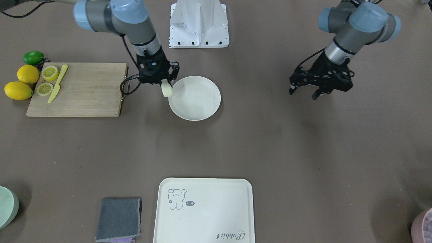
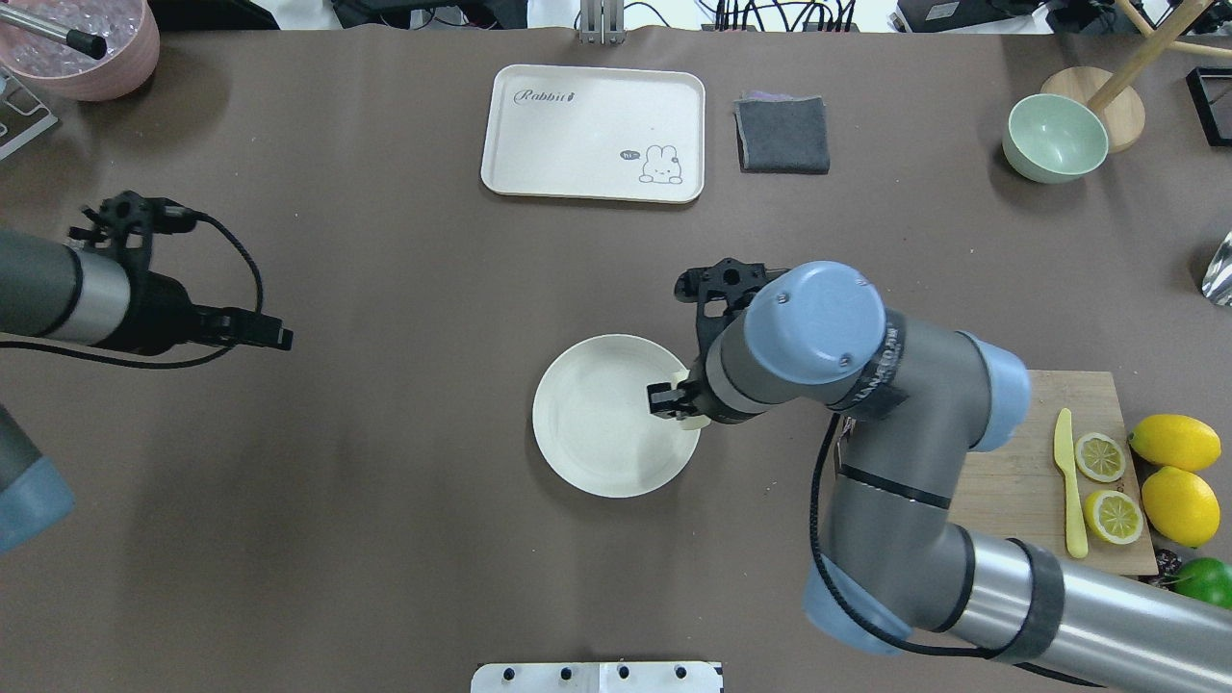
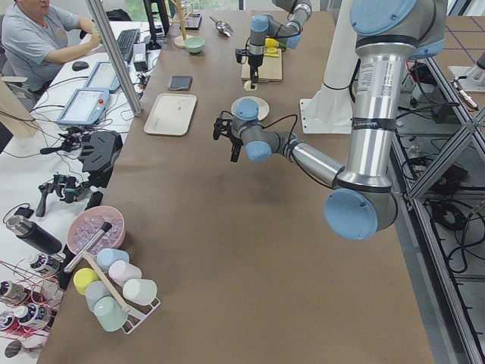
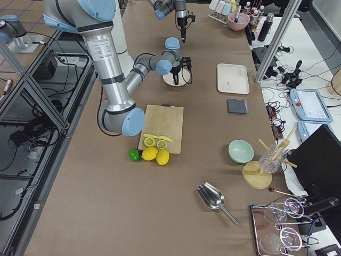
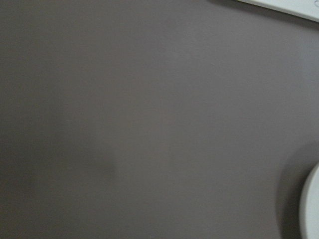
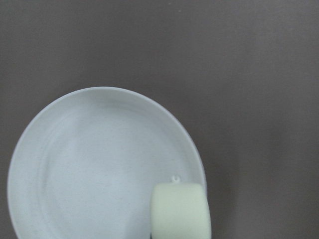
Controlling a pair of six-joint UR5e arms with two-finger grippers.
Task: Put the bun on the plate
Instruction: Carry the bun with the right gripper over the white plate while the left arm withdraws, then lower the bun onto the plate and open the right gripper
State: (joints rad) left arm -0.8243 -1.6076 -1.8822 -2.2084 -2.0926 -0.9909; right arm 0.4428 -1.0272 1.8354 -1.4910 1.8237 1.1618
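The small, pale cream-yellow rounded bun (image 1: pixel 166 89) is pinched in the right gripper (image 1: pixel 165 84). It hangs over the rim of the round, shallow off-white plate (image 1: pixel 202 111), on the side nearest the pale wooden cutting board (image 1: pixel 81 91). In the right wrist view it sits just inside the rim and does not seem to rest on the dish yet. The placing itself appears to be the step in hand. The next move likely calls for a slight shift toward the plate's centre, a gentle lowering, then a release. The left gripper (image 1: pixel 303 92) hovers well apart, fingers spread and holding nothing.
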